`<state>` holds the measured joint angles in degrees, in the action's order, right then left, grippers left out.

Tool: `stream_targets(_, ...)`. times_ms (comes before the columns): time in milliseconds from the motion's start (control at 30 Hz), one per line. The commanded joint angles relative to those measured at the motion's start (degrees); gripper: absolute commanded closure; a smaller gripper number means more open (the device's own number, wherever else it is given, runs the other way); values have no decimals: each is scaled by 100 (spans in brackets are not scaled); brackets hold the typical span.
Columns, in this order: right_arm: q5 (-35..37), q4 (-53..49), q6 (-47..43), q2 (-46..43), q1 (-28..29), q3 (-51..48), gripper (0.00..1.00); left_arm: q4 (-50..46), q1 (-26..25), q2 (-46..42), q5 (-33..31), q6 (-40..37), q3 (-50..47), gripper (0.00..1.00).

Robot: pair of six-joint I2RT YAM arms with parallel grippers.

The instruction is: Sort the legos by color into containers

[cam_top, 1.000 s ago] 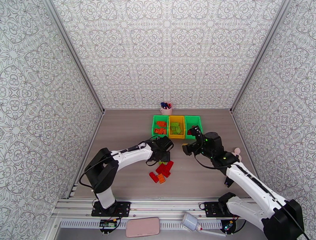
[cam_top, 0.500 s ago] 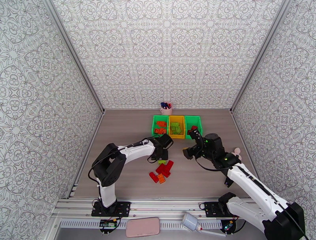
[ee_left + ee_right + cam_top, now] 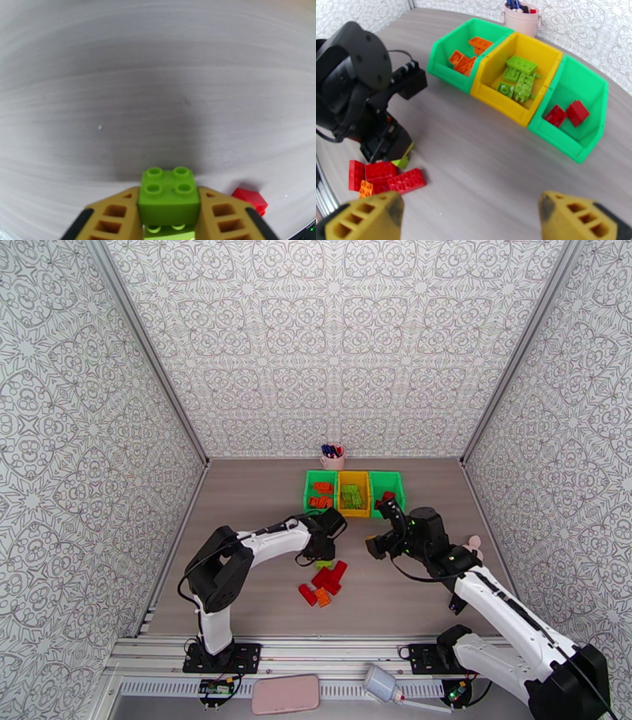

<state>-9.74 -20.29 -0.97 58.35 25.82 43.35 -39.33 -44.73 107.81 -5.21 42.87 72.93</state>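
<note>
- Top view: our left claw [image 3: 323, 554] sits low at the 12 o'clock edge of the red and orange pile [image 3: 322, 585] on the bench [image 3: 253, 508]. The yellow bin [image 3: 354, 514] waits toward 1 o'clock.
- Our right claw [image 3: 379, 524] hangs at 3 o'clock from the left one. Its fingers are spread wide and hold nothing.
- Left wrist view: the left claw squeezes a green lego [image 3: 170, 193] snugly from both sides. More green peeks out under it, and we cannot tell if that is stuck on. A red lego [image 3: 249, 199] lies just beside, at 3 o'clock. We think we should lift straight up first, so nothing drags.
- Right wrist view: the sorted green legos [image 3: 517, 77] lie in the yellow bin. The left green bin [image 3: 446, 77] has orange ones and the right green bin [image 3: 568, 146] has red. So we think ours goes in the yellow one. Carry it above the rim, let go low over the middle, and stay away from the right claw.
</note>
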Motion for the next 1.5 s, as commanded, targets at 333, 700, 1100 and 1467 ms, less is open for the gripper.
stream_targets(333, 701, 768, 1033, -746, 19, -627, 7, 2295, -43, -422, -221, -1230, 472, 70)
stream_targets(700, 789, 814, 1448, -904, 19, -815, 7, 2899, 161, 872, -200, -1962, 1977, 70)
stream_targets(1100, 909, 560, 1552, -992, 17, -753, 7, 2609, 507, 2539, 296, -1978, 3968, 63)
stream_targets(1467, 571, 383, 1183, -388, 21, -562, 3, 3227, 546, 1151, 228, -1865, 2674, 18)
